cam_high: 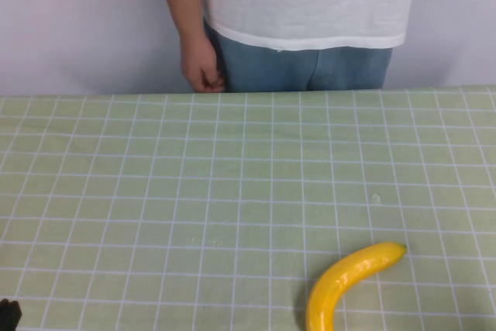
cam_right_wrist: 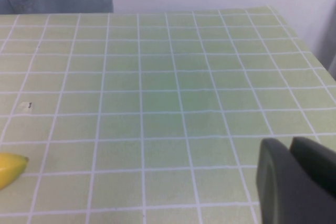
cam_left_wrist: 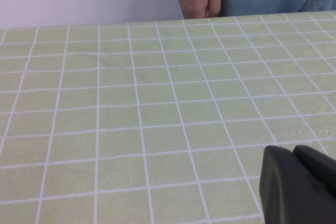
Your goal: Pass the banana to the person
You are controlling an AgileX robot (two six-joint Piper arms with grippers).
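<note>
- We face the tabletop (cam_high: 155, 191), a pale green grid cloth, with the person (cam_high: 302, 21) standing at its far edge, well beyond both our hands, one arm hanging down.
- The banana (cam_high: 349, 281) lies flat on the near right part of the tabletop, ungrasped; the right wrist view catches only its end (cam_right_wrist: 9, 167), off to the side of the right hand (cam_right_wrist: 296, 182).
- To do the pickup well, we judge the right hand should come over the banana's middle and close across its narrow width, since the glossy skin may slip.
- The left hand (cam_left_wrist: 299, 184) is raised at the near left; only the high view shows the whole banana.
- Both hands are closed.
</note>
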